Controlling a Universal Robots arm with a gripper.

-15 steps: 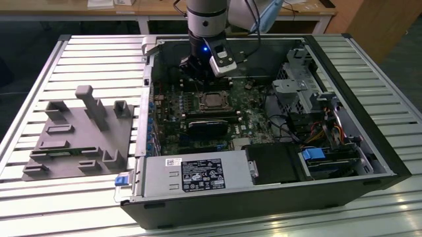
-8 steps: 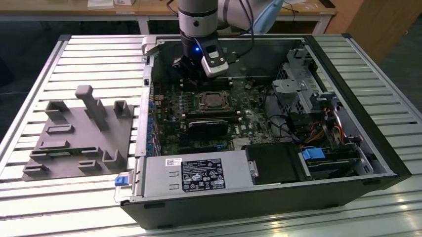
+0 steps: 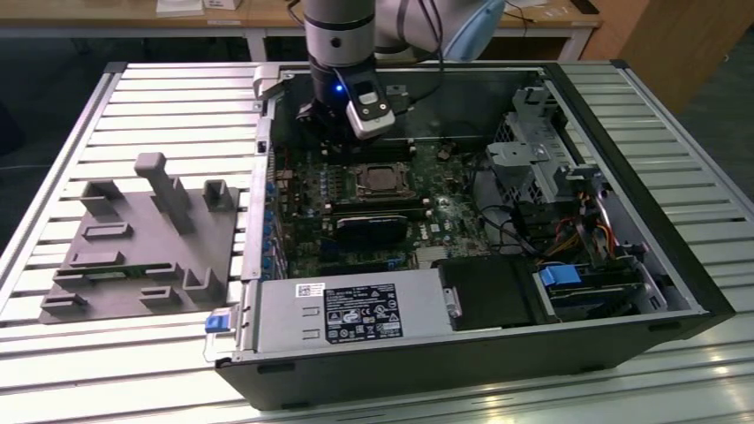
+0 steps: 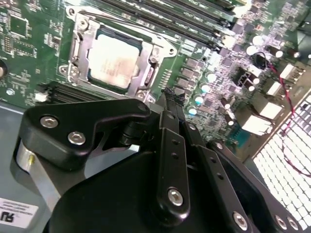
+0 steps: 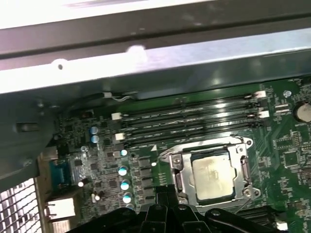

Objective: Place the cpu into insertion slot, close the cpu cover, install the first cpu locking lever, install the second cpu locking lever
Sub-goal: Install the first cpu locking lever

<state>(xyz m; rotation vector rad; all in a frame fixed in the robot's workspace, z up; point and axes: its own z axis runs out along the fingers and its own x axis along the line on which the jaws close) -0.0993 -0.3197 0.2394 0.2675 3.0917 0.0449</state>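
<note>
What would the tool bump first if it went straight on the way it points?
Probably the green board right beside the slot, not the cpu: the tool aims just off the slot's rim, though depth is unclear.

One cpu [image 4: 114, 60], one cpu cover [image 4: 77, 48], one open computer case [image 3: 471, 371] and one grey fixture block [image 3: 130, 256].

The exterior view looks steeply down from well off onto the whole open computer case [image 3: 471, 375], the gripper [image 3: 320, 119] at its far side. Both wrist views ride close behind the gripper [image 4: 171, 94] [image 5: 163, 194], looking past it from opposite sides onto the motherboard [image 4: 29, 48] [image 5: 291, 155]. They share the cpu [image 4: 114, 60] [image 5: 211, 177], which lies just beyond the gripper's tips.
</note>
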